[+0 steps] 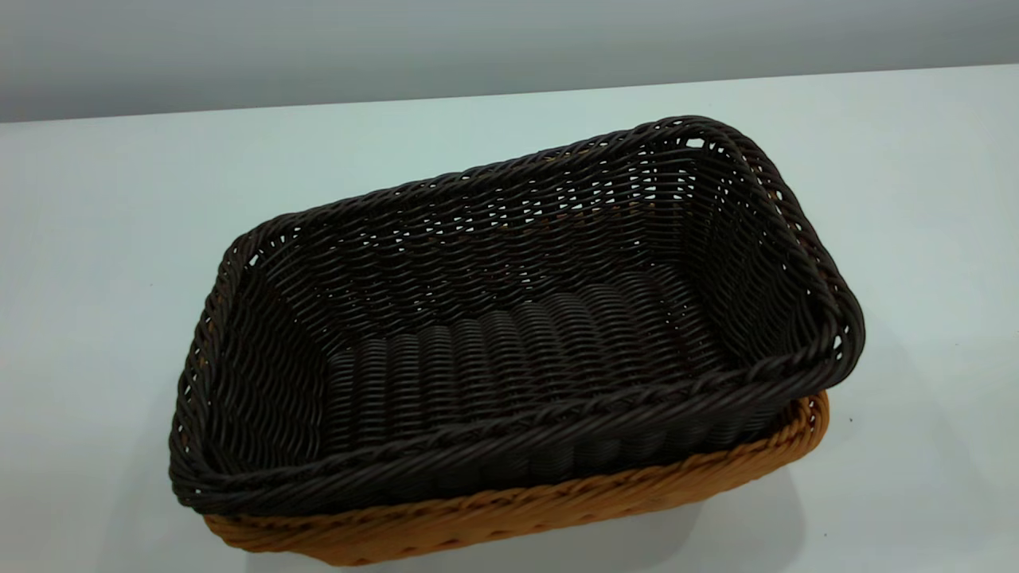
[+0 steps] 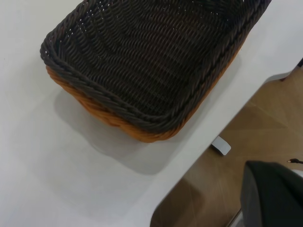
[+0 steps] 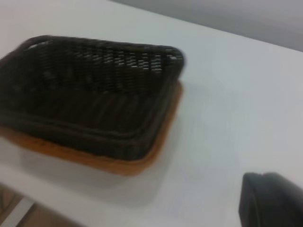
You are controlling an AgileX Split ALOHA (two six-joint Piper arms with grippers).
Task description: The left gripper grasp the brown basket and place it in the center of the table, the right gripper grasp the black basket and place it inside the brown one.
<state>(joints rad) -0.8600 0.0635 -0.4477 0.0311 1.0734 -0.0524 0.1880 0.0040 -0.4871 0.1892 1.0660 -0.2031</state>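
Two baskets | black basket [image 1: 509,334] nested in brown basket [image 1: 509,517] | tools' opening: cannot tell

The white matte surface [image 1: 119,239] carries one thing directly: the brown basket [image 1: 509,517], sitting flat near the middle, its braided orange-tan rim showing along the near side. The black basket [image 1: 509,318] is nested inside it and does not touch the surface. A few tiny dark specks dot the white top.
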